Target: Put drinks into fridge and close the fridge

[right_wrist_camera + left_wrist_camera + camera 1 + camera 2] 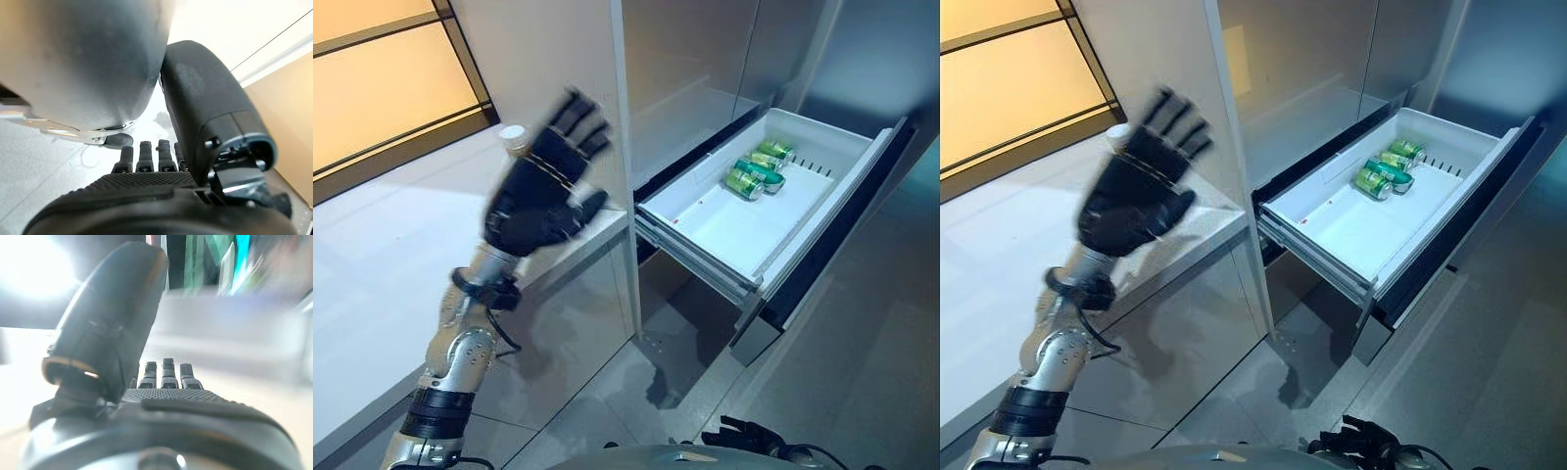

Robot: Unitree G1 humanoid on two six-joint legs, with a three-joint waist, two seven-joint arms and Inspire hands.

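A bottle with a white cap (513,137) stands on the white counter, mostly hidden behind my left hand (543,196). That hand is raised just in front of the bottle, open with its fingers spread, and holds nothing; the left wrist view shows its straight fingers (167,374). To the right, the fridge's white drawer (734,230) is pulled out, with several green cans (759,168) lying at its far end. My right hand (744,434) hangs low at the bottom edge, relaxed and empty.
The white counter (372,264) runs along the left under an amber window panel (382,69). A tall pale fridge wall (558,49) rises behind the bottle. The drawer's dark front (822,264) juts out over the grey floor (862,392).
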